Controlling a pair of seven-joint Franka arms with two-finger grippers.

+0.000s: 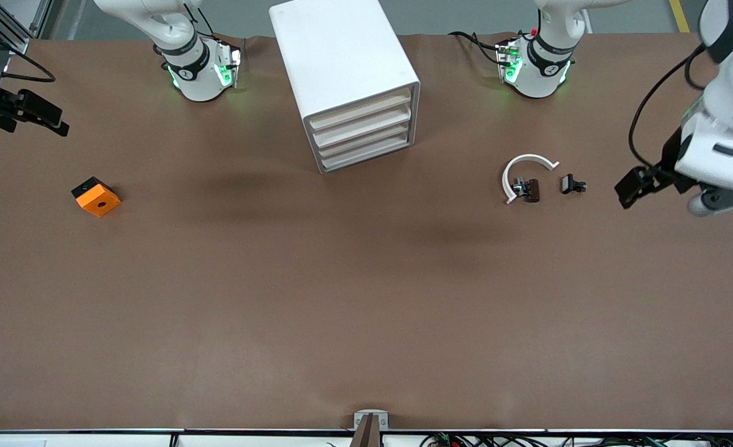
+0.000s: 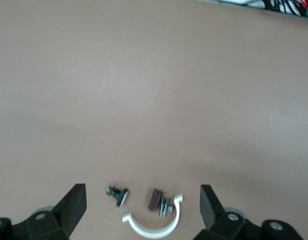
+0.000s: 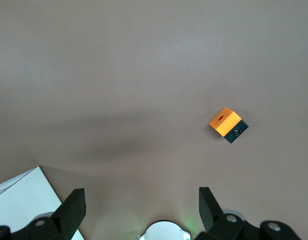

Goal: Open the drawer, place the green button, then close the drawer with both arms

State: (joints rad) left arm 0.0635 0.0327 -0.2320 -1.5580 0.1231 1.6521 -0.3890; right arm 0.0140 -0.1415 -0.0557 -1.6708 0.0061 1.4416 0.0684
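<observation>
The white cabinet (image 1: 335, 49) stands between the two arm bases. Its four cream-fronted drawers (image 1: 363, 133) are all shut. A corner of the cabinet shows in the right wrist view (image 3: 18, 200). The button with the green cap is not in view. My left gripper (image 1: 636, 185) is open and empty in the air at the left arm's end of the table, and its jaws stand wide apart in the left wrist view (image 2: 142, 207). My right gripper (image 1: 43, 115) is open and empty in the air at the right arm's end, as its wrist view (image 3: 142, 205) shows.
A white arc (image 1: 524, 174), a brown piece (image 1: 530, 189) and a small black piece (image 1: 572, 184) lie near the left gripper. They also show in the left wrist view: arc (image 2: 154, 227), brown piece (image 2: 155, 200), black piece (image 2: 118, 194). An orange block with a black hole (image 1: 96, 197) (image 3: 228, 125) lies toward the right arm's end.
</observation>
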